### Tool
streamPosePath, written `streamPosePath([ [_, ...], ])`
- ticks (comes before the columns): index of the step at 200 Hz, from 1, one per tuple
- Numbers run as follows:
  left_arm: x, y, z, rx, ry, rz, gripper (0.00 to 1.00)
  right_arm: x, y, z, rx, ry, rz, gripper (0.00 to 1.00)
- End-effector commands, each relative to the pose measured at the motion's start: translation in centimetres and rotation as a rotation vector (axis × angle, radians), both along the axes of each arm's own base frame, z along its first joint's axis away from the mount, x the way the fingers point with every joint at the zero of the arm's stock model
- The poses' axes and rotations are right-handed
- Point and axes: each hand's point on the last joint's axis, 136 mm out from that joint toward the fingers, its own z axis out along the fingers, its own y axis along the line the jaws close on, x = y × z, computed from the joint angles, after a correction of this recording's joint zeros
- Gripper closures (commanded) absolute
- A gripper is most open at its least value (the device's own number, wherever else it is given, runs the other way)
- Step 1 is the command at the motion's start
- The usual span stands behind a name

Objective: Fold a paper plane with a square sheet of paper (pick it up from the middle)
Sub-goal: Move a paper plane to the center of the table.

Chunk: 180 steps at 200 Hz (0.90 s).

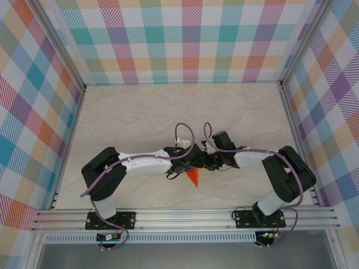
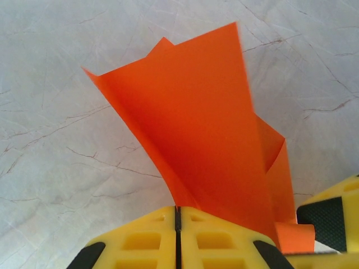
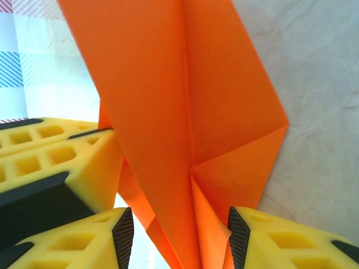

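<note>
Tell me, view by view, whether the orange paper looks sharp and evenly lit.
Top external: the orange paper is small but sharp, under even light. Left wrist: sharp, its upper right edge slightly blurred, its surface darker toward the left gripper. Right wrist: creases sharp, while the wall behind at upper left is washed out.
</note>
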Motion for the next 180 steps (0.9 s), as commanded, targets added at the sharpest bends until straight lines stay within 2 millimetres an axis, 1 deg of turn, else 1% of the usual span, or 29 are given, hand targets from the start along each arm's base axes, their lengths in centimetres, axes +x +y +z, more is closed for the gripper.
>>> streamPosePath([
  [1, 0.4, -0.1, 1.3, -0.028, -0.022, 0.002, 0.91, -0.7, 0.4, 1.1, 0.048, -0.026, 0.037, 0.48],
  [33, 0.4, 0.0, 1.3, -0.032, -0.023, 0.006, 0.91, -1.2, 0.6, 1.4, 0.064, -0.041, 0.058, 0.48],
  [41, 0.4, -0.1, 1.3, -0.036, -0.023, 0.006, 0.91, -1.3, 0.7, 1.2, 0.061, -0.038, 0.064, 0.49],
  [80, 0.4, -0.2, 1.4, -0.042, -0.022, 0.007, 0.92, -1.6, 1.1, 0.1, 0.021, -0.026, 0.074, 0.57],
  [143, 0.3, 0.0, 1.6, -0.048, -0.026, 0.011, 0.91, -2.0, 0.9, -1.5, -0.060, -0.027, 0.075, 0.64],
  [180, 0.2, 0.1, 1.7, -0.056, -0.027, 0.014, 0.90, -2.0, 0.6, -2.0, -0.108, -0.037, 0.069, 0.74],
])
